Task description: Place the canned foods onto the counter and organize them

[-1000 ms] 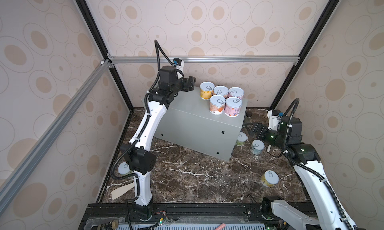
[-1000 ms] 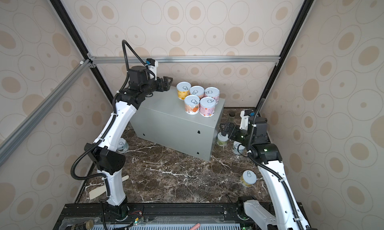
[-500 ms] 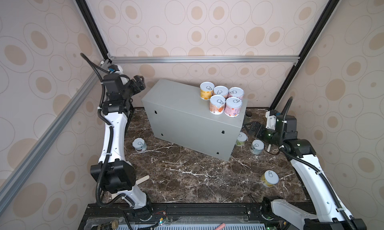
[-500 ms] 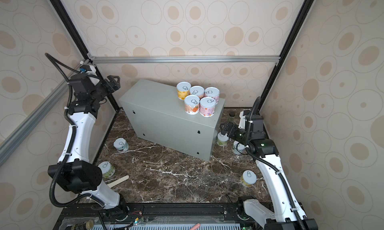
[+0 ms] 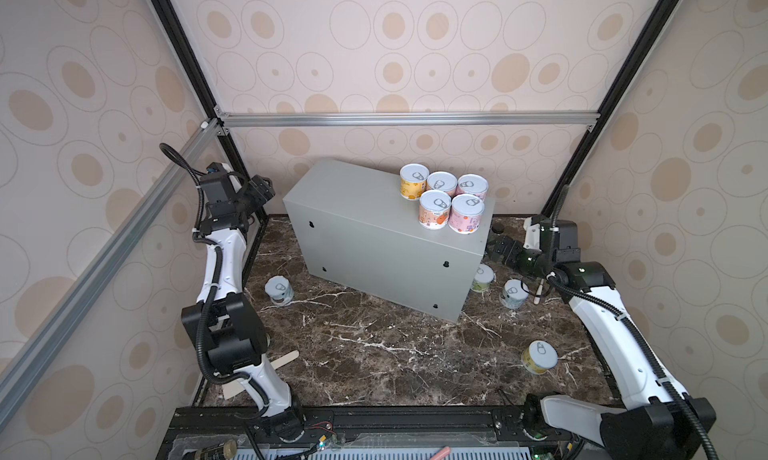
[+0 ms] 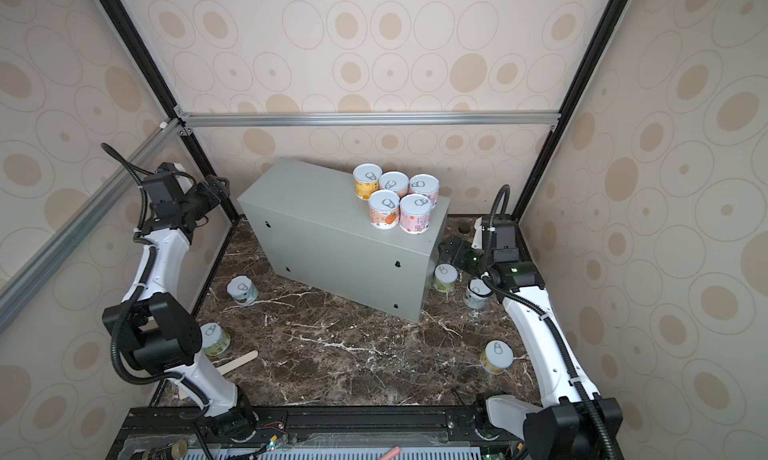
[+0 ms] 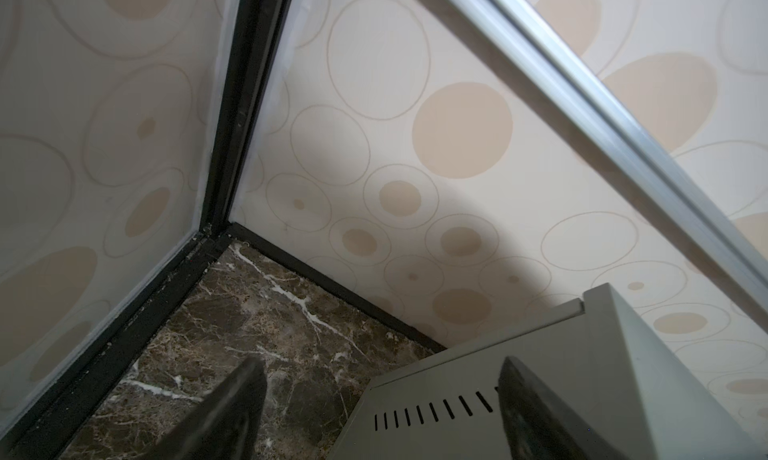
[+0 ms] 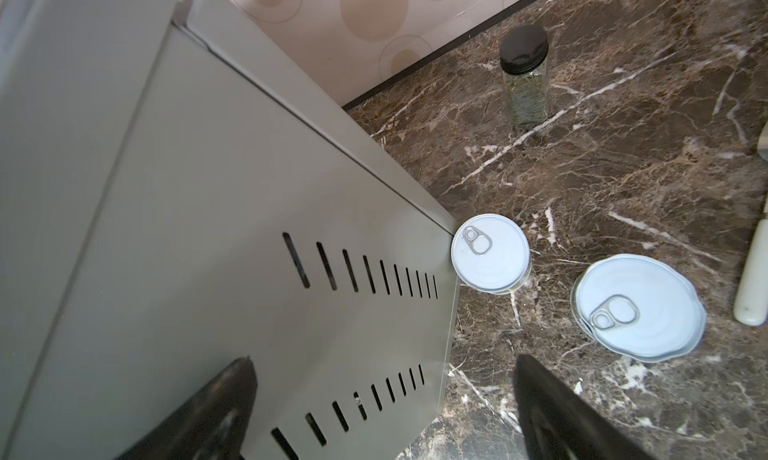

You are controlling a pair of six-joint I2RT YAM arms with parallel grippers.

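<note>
The counter [image 5: 374, 237] [image 6: 332, 229] is a pale grey metal box standing askew on the marble floor. Several canned foods [image 5: 442, 202] [image 6: 395, 200] cluster on its top right end. More cans stand on the floor: a teal one [image 5: 278, 289] at left, a green one [image 6: 214, 338] by the left arm, two [image 8: 490, 252] [image 8: 638, 308] beside the counter's right end, and a yellow one [image 5: 539, 356] at front right. My left gripper [image 5: 262, 187] [image 7: 380, 379] hangs open and empty left of the counter. My right gripper [image 5: 498, 248] [image 8: 384, 370] is open and empty at the counter's right end wall.
A dark-lidded glass jar [image 8: 524, 75] [image 5: 497, 229] stands behind the right gripper. A white-handled utensil [image 8: 752, 279] lies by the right cans. A wooden stick [image 5: 282, 358] lies near the left arm's base. Walls and an aluminium rail [image 7: 602, 117] close in on the left arm.
The left arm has swung off the counter's top left end toward the left wall, then dropped slightly. The right gripper has edged toward the counter's right end.
</note>
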